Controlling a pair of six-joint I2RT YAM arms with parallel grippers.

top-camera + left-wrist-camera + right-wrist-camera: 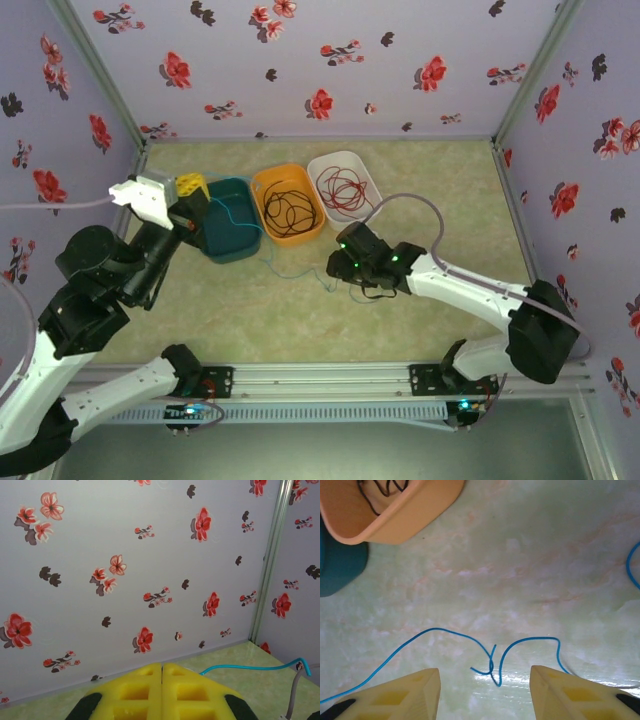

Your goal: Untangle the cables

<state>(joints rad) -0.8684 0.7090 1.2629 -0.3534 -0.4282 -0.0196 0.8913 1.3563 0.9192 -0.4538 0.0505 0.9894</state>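
A booth papered in pale lilac wallpaper (330, 90) with red flowers closes in a pale green, marbled worktop (430, 200). Metal posts stand in the corners, and a silver rail (330, 378) along the near edge carries the two arm bases.

Three tubs sit in a row towards the back left, close together. The teal tub (245, 250) is furthest left. The orange tub (268, 190) in the middle holds the coiled black cable (290, 210). The white tub (345, 157) on the right holds the coiled red cable (340, 190).

The blue cable (432, 629) lies on the bare worktop in front of the tubs. From above it is only a faint line running from the teal tub towards the right arm.

The right wrist camera shows it clearly. The right hand (485, 669) is released, its yellow fingers (400, 695) spread apart above the worktop. Between them the blue cable crosses over itself in a small twist. Corners of the orange and teal tubs show at upper left.

The left wrist camera looks at the wallpaper and a corner post (267, 565). The left hand (161, 672) is clenched, fingers pressed together. A stretch of blue cable emerges beside them and runs right. Whether it is pinched cannot be told.
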